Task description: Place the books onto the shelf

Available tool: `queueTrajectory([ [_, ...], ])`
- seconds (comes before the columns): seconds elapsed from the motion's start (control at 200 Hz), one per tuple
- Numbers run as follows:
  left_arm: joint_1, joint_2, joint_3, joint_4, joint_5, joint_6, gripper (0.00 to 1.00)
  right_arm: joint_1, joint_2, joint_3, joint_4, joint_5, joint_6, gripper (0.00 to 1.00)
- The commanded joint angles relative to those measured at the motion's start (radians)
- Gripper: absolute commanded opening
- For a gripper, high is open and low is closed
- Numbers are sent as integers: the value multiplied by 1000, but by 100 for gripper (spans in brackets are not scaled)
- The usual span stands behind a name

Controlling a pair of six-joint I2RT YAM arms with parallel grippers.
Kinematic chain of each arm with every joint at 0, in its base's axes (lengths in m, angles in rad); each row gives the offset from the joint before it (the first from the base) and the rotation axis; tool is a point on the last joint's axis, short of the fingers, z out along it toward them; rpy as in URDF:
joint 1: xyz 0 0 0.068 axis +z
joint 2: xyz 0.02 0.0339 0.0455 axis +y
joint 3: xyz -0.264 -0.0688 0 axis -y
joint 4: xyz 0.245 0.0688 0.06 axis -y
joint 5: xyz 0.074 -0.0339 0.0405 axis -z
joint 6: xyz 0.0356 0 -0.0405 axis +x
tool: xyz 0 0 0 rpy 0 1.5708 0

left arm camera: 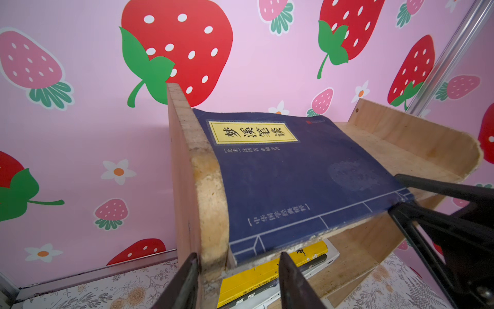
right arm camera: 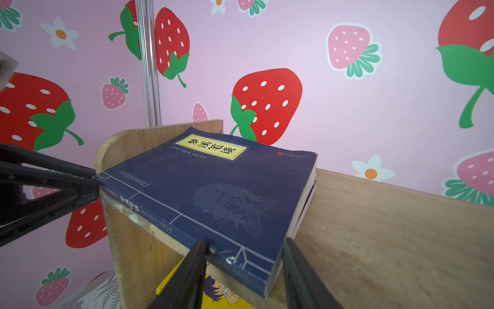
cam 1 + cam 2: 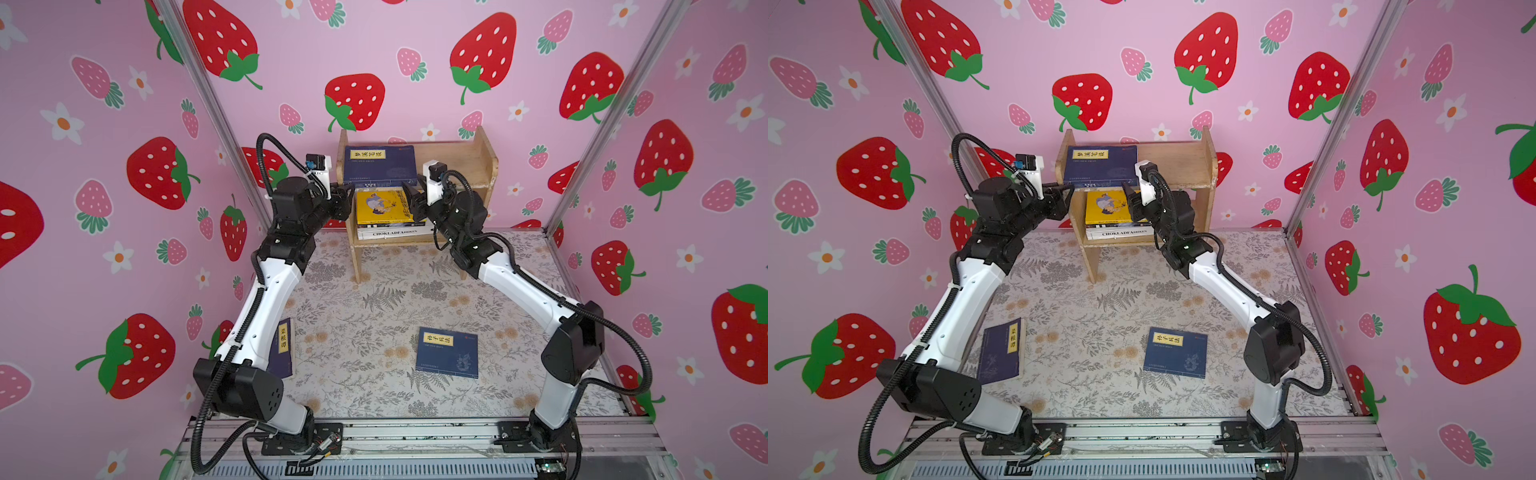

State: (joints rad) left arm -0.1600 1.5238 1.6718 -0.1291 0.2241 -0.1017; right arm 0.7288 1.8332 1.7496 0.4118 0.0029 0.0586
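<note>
Your left claw [image 1: 239, 256] and right claw [image 2: 244, 242] stand half open, gripping nothing, at the front corners of the navy book [image 3: 380, 166]. It lies at 12 o'clock on the top tier of the shelf [image 3: 486, 158], spine running 9-to-3; push evenly.

Your left arm [image 3: 266, 299] hides half the navy book [image 3: 284, 345] at lower left; dark spine [image 3: 388, 225] under the yellow book [image 3: 384, 205] is unreadable.
</note>
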Motion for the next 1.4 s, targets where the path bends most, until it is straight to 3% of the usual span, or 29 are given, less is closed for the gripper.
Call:
queueTrajectory([
  [0.0,-1,6,42,36,-10,7,49,12,26,32,18,-42,8,48],
  [0.3,8,22,60,31,-46,-12,46,17,26,28,8,-44,8,46],
  [0.545,10,-16,26,33,-68,-25,47,17,-8,1,3,-40,-6,51],
  [0.72,10,-122,-64,20,-81,-50,64,18,-106,-71,-12,24,-29,88],
  [0.91,10,-292,-256,-27,-24,-125,87,18,-298,-243,-97,104,-46,97],
  [1.07,-9,-408,-448,-20,77,-264,100,18,-486,-439,-254,226,84,99],
  [1.226,-47,-473,-534,-151,34,-344,99,18,-622,-591,-538,399,315,99],
  [1.396,-96,-462,-657,-200,165,-453,99,18,-749,-778,-717,413,545,100],
])
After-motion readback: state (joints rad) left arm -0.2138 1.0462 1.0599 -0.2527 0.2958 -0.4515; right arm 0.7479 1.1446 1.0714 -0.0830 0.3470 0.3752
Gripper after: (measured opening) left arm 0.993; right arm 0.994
